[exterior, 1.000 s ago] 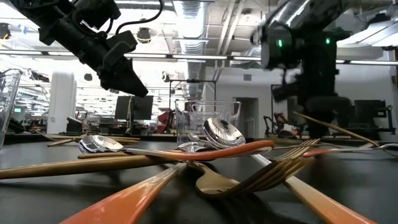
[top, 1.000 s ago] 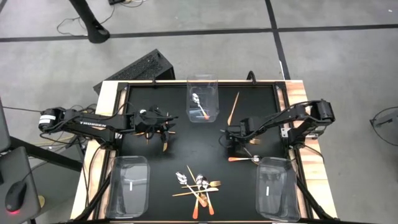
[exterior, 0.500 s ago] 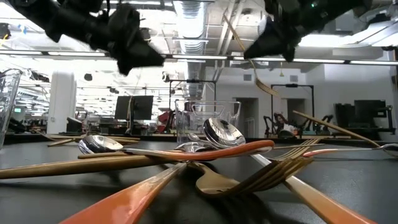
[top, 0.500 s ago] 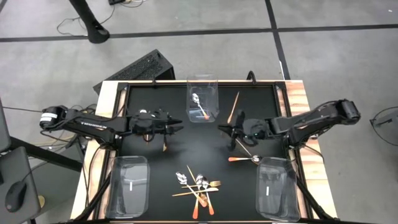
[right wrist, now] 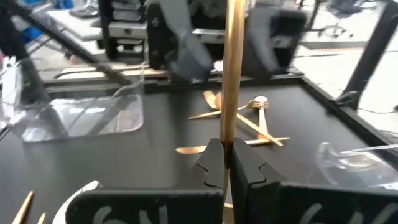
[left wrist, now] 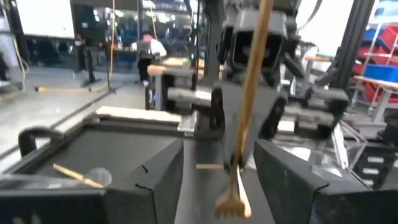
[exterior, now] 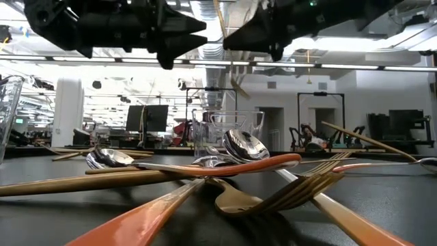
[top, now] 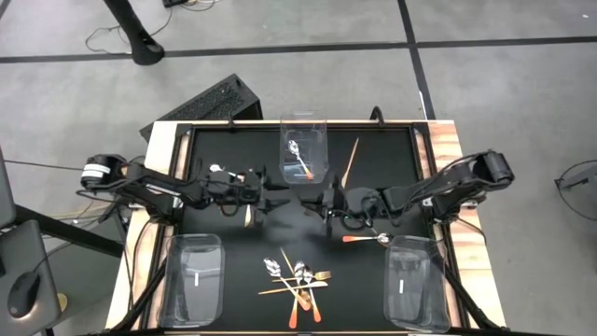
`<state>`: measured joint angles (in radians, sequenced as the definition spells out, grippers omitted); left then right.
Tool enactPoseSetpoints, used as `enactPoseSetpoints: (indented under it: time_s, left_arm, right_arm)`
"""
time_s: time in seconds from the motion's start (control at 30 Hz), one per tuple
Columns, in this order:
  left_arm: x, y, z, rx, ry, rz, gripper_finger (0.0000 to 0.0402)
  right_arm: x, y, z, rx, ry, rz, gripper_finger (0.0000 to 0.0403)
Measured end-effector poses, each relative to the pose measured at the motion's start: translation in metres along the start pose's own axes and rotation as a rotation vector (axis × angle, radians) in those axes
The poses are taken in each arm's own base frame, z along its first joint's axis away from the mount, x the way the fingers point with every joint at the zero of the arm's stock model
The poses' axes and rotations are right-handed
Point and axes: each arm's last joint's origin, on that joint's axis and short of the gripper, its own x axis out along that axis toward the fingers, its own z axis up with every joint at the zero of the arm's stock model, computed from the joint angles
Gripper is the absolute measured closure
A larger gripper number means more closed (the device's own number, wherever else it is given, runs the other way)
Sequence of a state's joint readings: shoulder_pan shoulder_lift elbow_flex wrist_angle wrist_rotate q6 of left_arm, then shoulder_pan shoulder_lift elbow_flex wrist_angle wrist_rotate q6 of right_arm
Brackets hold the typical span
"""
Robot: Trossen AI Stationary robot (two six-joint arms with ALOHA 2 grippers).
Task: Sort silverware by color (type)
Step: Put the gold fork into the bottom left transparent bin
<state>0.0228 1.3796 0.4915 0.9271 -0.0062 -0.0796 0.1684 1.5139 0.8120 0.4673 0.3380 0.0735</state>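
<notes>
My right gripper point(top: 326, 201) hovers over the middle of the black table, shut on a gold fork point(left wrist: 252, 81) that stands upright with its tines point(exterior: 237, 85) down. My left gripper point(top: 283, 199) faces it from the table's left, level and open. In the left wrist view its two fingers point(left wrist: 163, 180) stand on either side of the fork's tine end; I see no touch. More silverware lies in a crossed pile point(top: 298, 280) near the front edge. A spoon point(top: 366, 238) and a gold stick point(top: 351, 161) lie apart on the right, and a fork point(top: 248, 217) lies under the left arm. My right gripper pinches the fork's handle point(right wrist: 231, 127) between its two fingertips, on the lower part a little above the tines. The fingers come level from the table's right and lie across the handle. The fork is lifted clear of the table, nearly upright, with most of the handle rising above the fingers.
Three clear bins stand on the table: one at the far middle point(top: 304, 149) holding a spoon, one at the near left point(top: 193, 278), one at the near right point(top: 415, 280). A black box point(top: 210, 101) lies beyond the far left corner. Wooden rails edge the table.
Both grippers have risen and tipped from pointing down to level, moving toward each other over the table's middle. My right gripper has lifted the gold fork off the table on the right and carried it leftward; the fork now stands upright in front of my left gripper.
</notes>
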Motion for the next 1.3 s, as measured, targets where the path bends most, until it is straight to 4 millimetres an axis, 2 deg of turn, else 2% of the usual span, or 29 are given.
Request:
enactPoseSetpoints:
  time_s: [0.17, 0.33, 0.4, 0.7, 0.8, 0.93, 1.03, 1.2, 1.3]
  left_arm:
    - [0.019, -0.001, 0.004, 0.005, -0.023, -0.025, 0.0204]
    - [0.037, -0.003, 0.004, 0.005, 0.015, -0.079, 0.0228]
    - [0.042, -0.003, 0.006, 0.006, 0.021, -0.072, 0.0249]
    - [0.04, -0.003, 0.006, -0.008, 0.066, -0.03, 0.0384]
    - [0.039, -0.005, 0.009, -0.007, 0.063, -0.029, 0.0393]
    - [0.031, -0.006, 0.014, 0.003, 0.122, 0.019, 0.0396]
    - [0.018, -0.006, 0.02, 0.026, 0.205, 0.125, 0.0396]
    - [-0.021, -0.015, 0.032, 0.012, 0.382, 0.321, 0.0397]
    - [-0.05, -0.021, 0.036, -0.08, 0.487, 0.367, 0.0394]
  right_arm:
    - [0.011, 0.004, 0.0, -0.006, 0.004, 0.007, 0.0391]
    - [0.015, 0.006, 0.0, -0.008, 0.005, 0.009, 0.039]
    - [0.014, 0.007, 0.0, -0.009, 0.007, 0.01, 0.039]
    - [0.01, 0.01, 0.003, -0.025, 0.003, -0.015, 0.0389]
    - [0.01, 0.01, 0.003, -0.001, 0.0, -0.013, 0.0386]
    - [0.01, 0.01, 0.004, 0.037, -0.005, -0.01, 0.0359]
    - [0.01, 0.01, 0.003, 0.052, -0.001, -0.01, 0.0329]
    - [0.007, 0.012, 0.005, 0.08, -0.016, -0.052, 0.0288]
    - [0.007, 0.01, 0.004, 0.076, -0.004, -0.099, 0.0272]
